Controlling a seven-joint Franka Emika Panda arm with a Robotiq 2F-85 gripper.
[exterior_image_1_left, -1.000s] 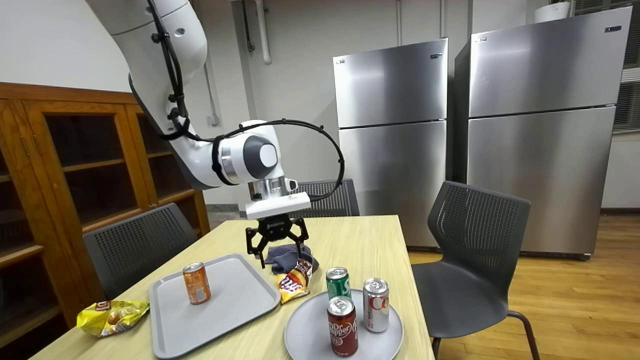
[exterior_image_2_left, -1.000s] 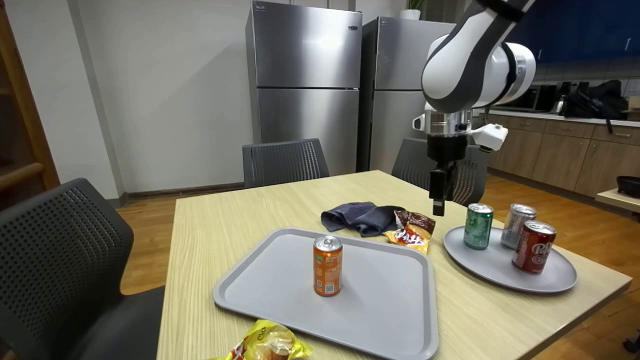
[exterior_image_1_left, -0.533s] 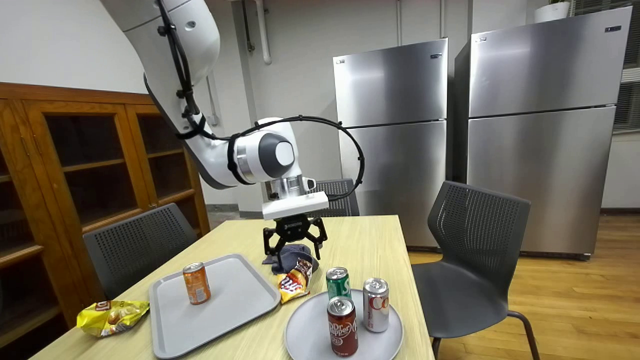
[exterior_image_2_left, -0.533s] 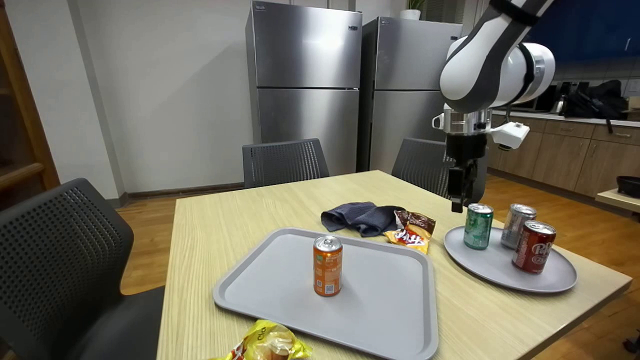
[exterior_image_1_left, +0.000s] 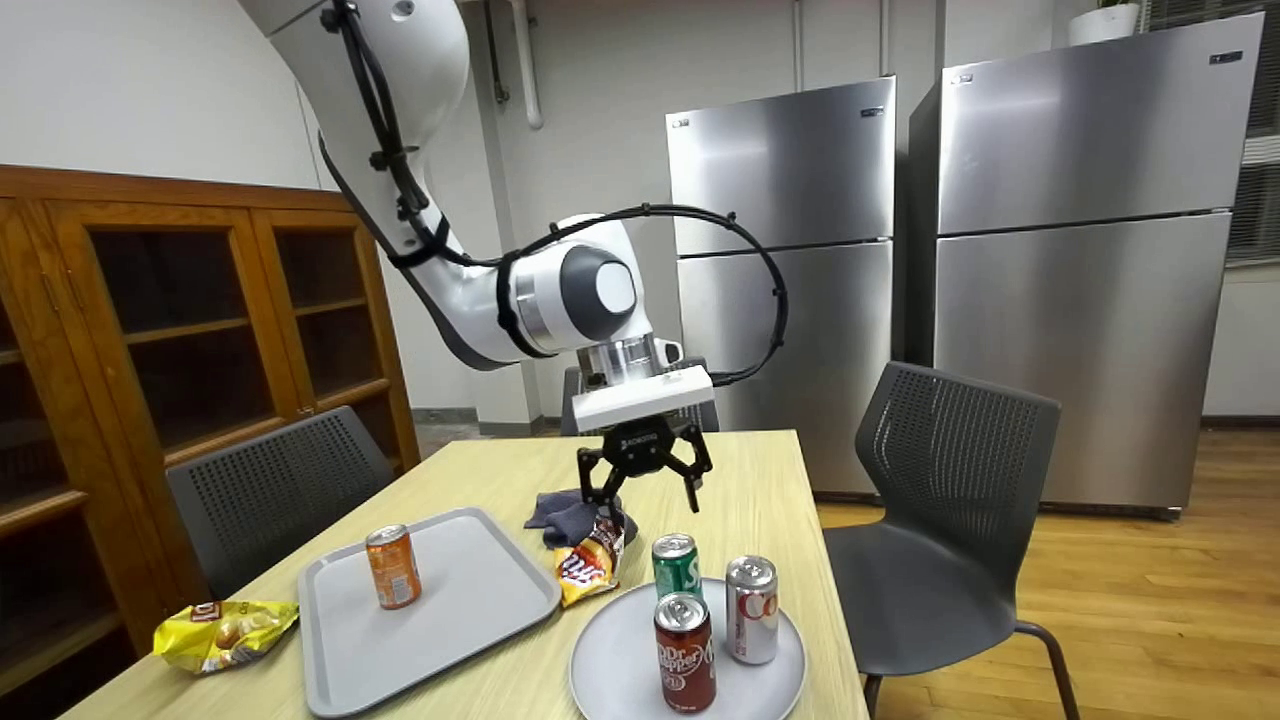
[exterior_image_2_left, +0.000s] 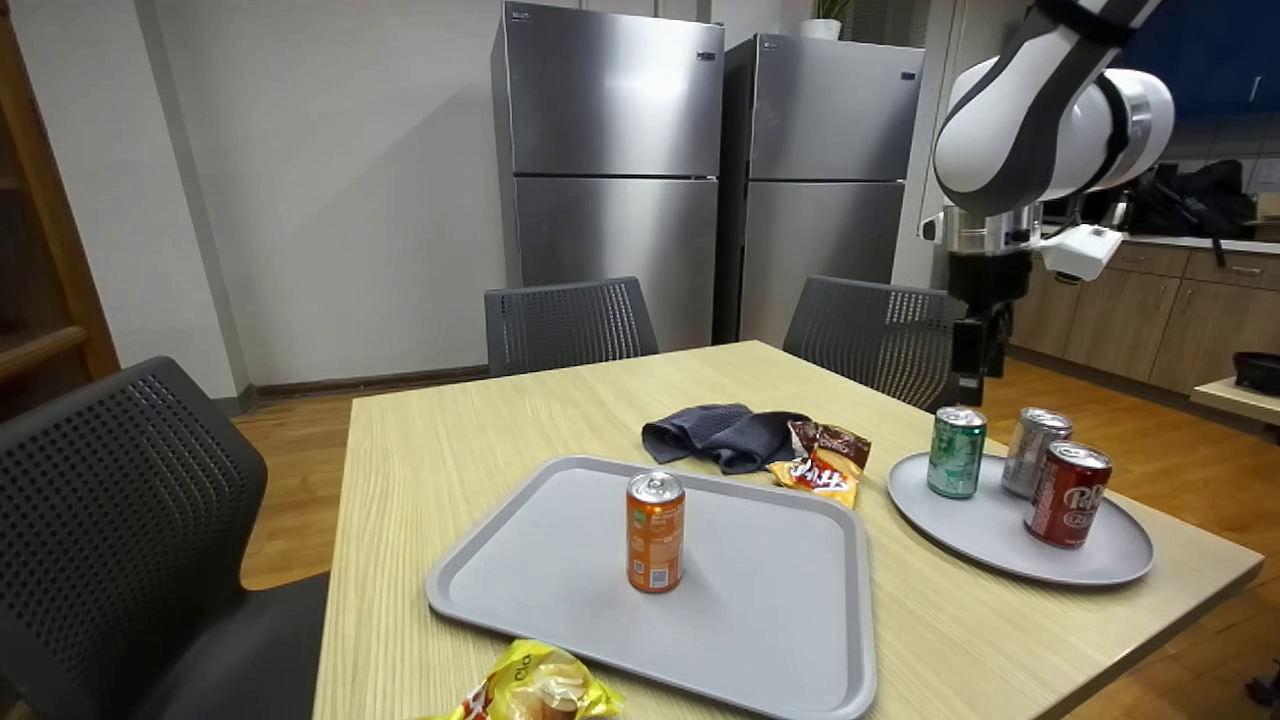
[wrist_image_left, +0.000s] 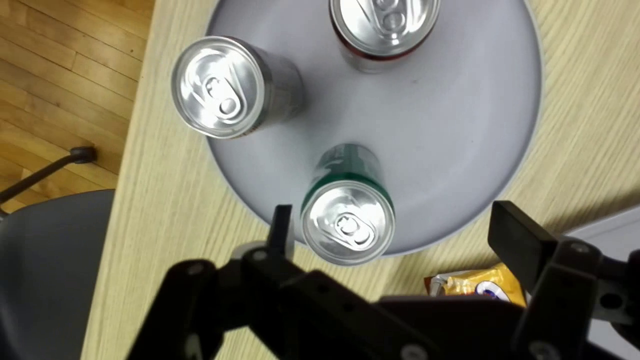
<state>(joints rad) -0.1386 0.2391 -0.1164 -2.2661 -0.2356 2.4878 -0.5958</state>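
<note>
The empty gripper, spread wide, has shifted toward the round plate. That leaves the green soda can nearest.

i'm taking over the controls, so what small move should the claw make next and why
Probably ease the open claw slightly toward the wrist view's left to centre it over the green can, which appears between the fingers there but clearly nearer the one on that side. Both exterior views show the claw higher than the can.
</note>
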